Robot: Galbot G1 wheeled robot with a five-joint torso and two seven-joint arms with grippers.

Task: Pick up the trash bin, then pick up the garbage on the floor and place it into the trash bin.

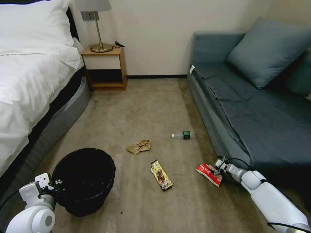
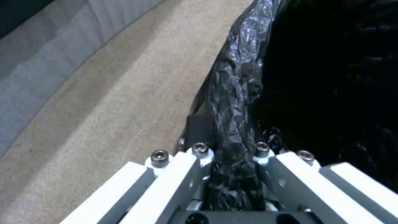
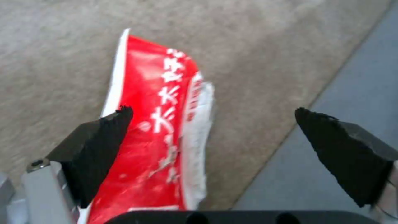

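Right gripper (image 3: 213, 113): jaws spread wide, holding nothing, low over the red snack wrapper (image 3: 155, 130) at the near right of the carpet, just beside the sofa base (image 1: 223, 142). One pad (image 3: 104, 146) overlaps the wrapper's edge; the other hangs over the grey sofa skirt, off the wrapper altogether.

Left gripper (image 2: 234, 155): clamped on the bag-lined rim of the trash bin (image 1: 85, 181), near left, by the bed (image 1: 29, 81). Whether the bin is lifted clear of the floor cannot be told.

Remaining litter lies apart on the carpet: gold-brown bar wrapper (image 1: 161, 175) near centre, crumpled tan paper bag (image 1: 138, 147) beyond it, small bottle (image 1: 183, 135) farther right.

Risks, as judged:
- The wrapper is thin and flat; jaws closing may slide over it or push it along the carpet.
- The off-side pad could catch the sofa skirt on closing.
- The left grip appears to hold mostly crinkled liner; the bag could slip or pull free of the rim, tilting the bin.
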